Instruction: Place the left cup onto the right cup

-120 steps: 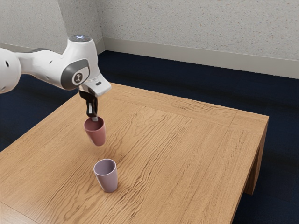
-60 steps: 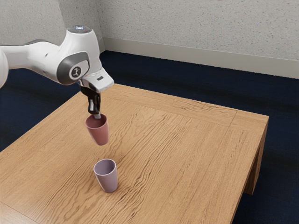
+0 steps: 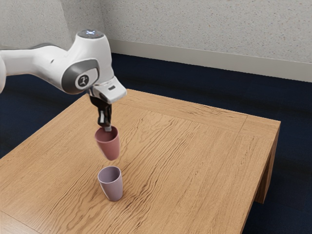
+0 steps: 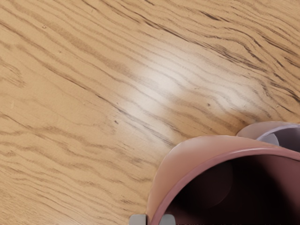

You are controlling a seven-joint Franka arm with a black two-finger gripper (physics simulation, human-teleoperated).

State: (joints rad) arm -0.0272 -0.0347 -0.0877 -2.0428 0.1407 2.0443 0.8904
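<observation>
1. Nearest the tabletop's front edge, closer to the edge at the exterior view's left than to the one at its right, a small lilac plastic cup (image 3: pixel 110 183) stands upright with its mouth open on the pale wooden tabletop (image 3: pixel 195 161)
2. Just above it, and a touch toward the far edge, a dusty pink plastic cup (image 3: pixel 107 144) hangs clear of the wood, mouth up and canted, with its base over the lilac cup's mouth but apart from it. In the wrist view the pink wall (image 4: pixel 187 164) sits close under the hand, and the lilac cup's rim (image 4: pixel 281 133) shows just past it
3. By its look the pink cup is light, stiff and thin-walled, with smooth and likely slippery tapered sides that should nest. The rim wall is the sensible hold, though a cup pinched at one side can swing
4. The black two-finger gripper (image 3: pixel 106 128) has its jaws drawn nearly together, clamping that rim wall from inside and outside
5. The white arm (image 3: pixel 58 68) reaches in over the far corner at the exterior view's left, with its hand pointing down and slightly tilted
</observation>
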